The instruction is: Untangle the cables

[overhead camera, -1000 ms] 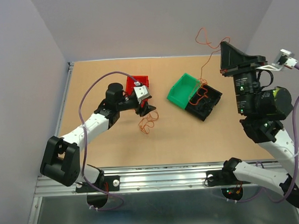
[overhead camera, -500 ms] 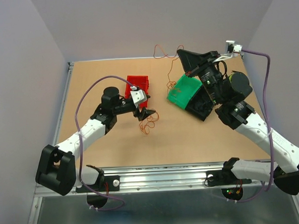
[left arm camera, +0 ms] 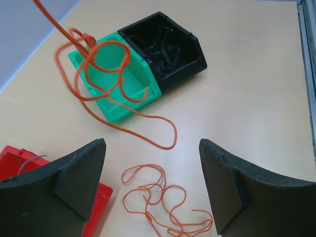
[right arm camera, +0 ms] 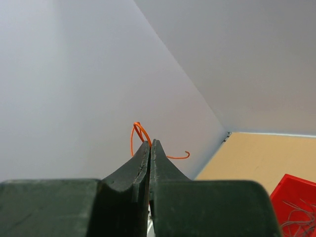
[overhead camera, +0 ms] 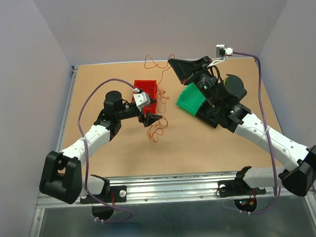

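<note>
Cable (left arm camera: 85, 40) hangs vertically from clamped right tool (right arm camera: 149, 143), loops trailing down.

Your top camera: high behind bases (overhead camera: 106, 196), down on whole table (overhead camera: 201, 143). Left wrist: near, facing green bin (left arm camera: 129, 106). Right wrist: toward wall (right arm camera: 74, 74). All share red bin (overhead camera: 146, 89).

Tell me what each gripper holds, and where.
Right gripper pinches an orange wire by a loop near one end; left gripper is open, holding nothing.

A red bin (overhead camera: 145, 83) sits near the worktop's (overhead camera: 201, 148) far edge, left of the touching green bin (left arm camera: 126, 106) and black bin (left arm camera: 185, 74).
</note>
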